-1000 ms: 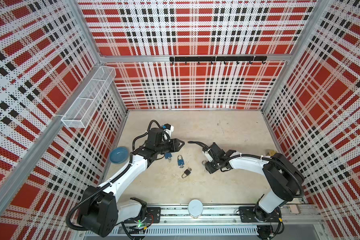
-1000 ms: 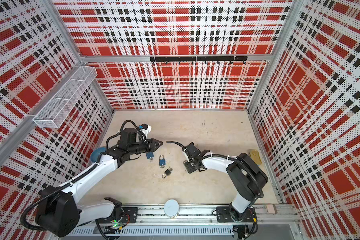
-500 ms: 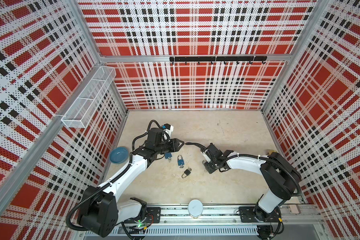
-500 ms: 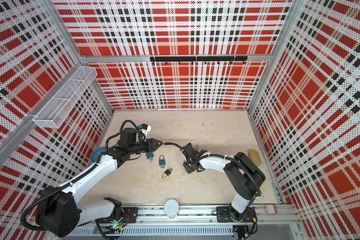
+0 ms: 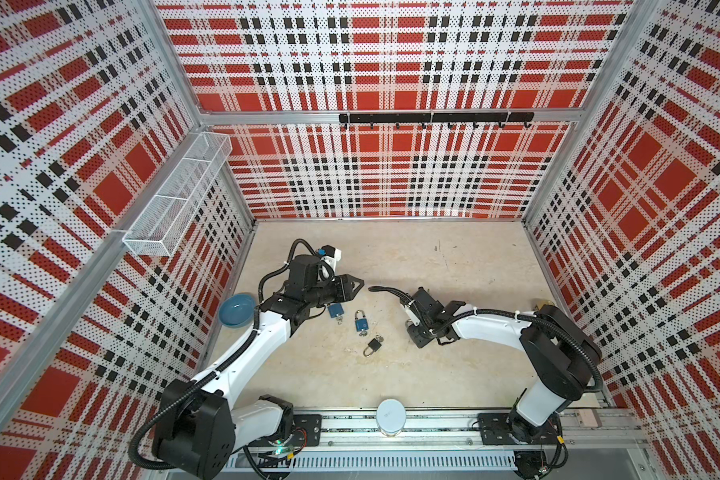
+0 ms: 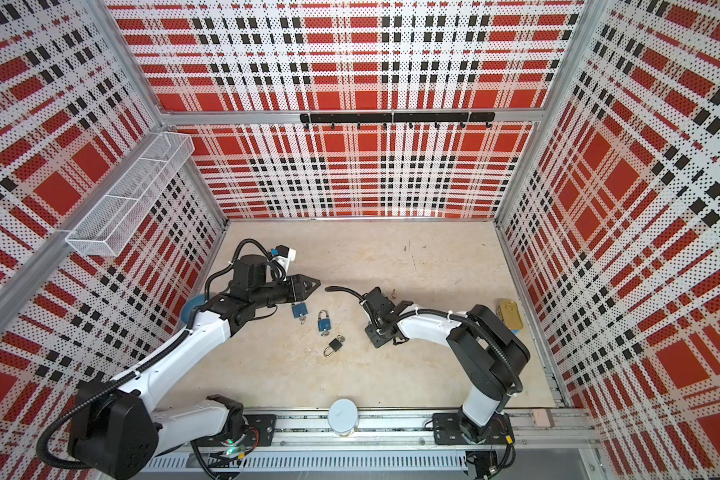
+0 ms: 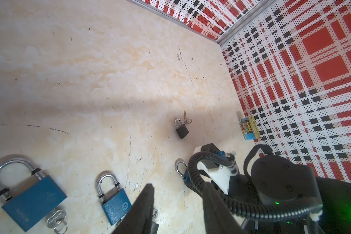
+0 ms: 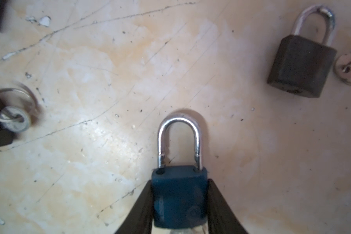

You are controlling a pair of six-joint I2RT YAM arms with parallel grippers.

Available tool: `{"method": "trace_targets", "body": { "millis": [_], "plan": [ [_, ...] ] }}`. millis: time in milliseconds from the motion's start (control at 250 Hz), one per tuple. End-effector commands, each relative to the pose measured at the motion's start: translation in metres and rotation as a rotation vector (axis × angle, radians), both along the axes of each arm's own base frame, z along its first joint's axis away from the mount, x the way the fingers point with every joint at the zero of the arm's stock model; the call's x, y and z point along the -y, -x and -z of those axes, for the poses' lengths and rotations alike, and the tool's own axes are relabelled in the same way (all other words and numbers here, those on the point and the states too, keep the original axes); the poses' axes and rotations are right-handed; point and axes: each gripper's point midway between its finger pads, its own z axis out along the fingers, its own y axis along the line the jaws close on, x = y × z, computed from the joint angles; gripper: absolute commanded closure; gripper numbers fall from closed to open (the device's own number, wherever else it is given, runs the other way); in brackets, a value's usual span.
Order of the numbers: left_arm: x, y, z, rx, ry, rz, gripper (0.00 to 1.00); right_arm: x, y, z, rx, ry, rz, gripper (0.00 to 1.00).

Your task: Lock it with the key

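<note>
Right wrist view puts the small blue padlock [image 8: 179,199] squarely between the two fingers [image 8: 143,204] of the right pincer [image 8: 179,182]. Each dark finger lies flat against one side of the lock's body, so the pincer is clamped on it. The padlock lies on the beige floor [image 8: 109,81] with its silver shackle [image 8: 179,118] pointing straight out past the fingertips. One shackle leg seems to stop just short of its hole, though the close, slightly soft picture makes that hard to confirm. A pale sliver shows at the body's far end, deep between the fingers; whether it is a key I cannot tell.

Ahead of the fingertips and off to one side lies a dark brown padlock [image 8: 301,64], its shackle pointing the same way, with a key on a ring [image 8: 350,68] just beside its body. On the pincer's other side a blurred ring with a key [image 8: 10,113] lies on the floor.

In both top views the right pincer sits low at the floor. From it toward the left arm lie a black padlock [image 5: 373,345], then a second blue padlock [image 5: 361,323] and a third blue padlock [image 5: 336,310]. Beyond these is the left pincer [image 5: 360,284]; in the left wrist view its fingers [image 7: 146,202] stand apart with bare floor between them, gripping nothing.
</note>
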Motion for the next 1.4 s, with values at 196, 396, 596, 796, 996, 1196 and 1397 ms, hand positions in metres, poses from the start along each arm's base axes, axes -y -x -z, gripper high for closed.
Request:
{"method": "trace_targets", "body": {
  "millis": [196,396,596,796,996,1196,1397],
  "plan": [
    [0.012,0.001,0.006,-0.015,-0.014,0.048,0.61,-0.016,-0.007,-0.072,0.099,-0.089,-0.079,0.77],
    [0.039,0.005,0.015,-0.04,-0.002,0.116,0.63,-0.023,-0.008,-0.106,0.14,-0.156,-0.096,0.77],
    [0.07,0.017,0.007,-0.038,0.082,0.234,0.58,-0.03,-0.003,-0.133,0.16,-0.23,-0.116,0.78],
    [0.096,0.028,0.0,-0.047,0.135,0.347,0.51,-0.037,0.0,-0.148,0.162,-0.287,-0.134,0.8],
    [0.107,0.029,0.002,-0.073,0.204,0.395,0.5,-0.042,0.002,-0.158,0.166,-0.328,-0.144,0.81],
    [0.112,0.027,0.014,-0.111,0.213,0.41,0.52,-0.043,0.003,-0.162,0.169,-0.339,-0.15,0.82],
    [0.117,0.029,0.02,-0.136,0.236,0.435,0.56,-0.044,0.004,-0.164,0.166,-0.348,-0.151,0.82]
  ]
}}
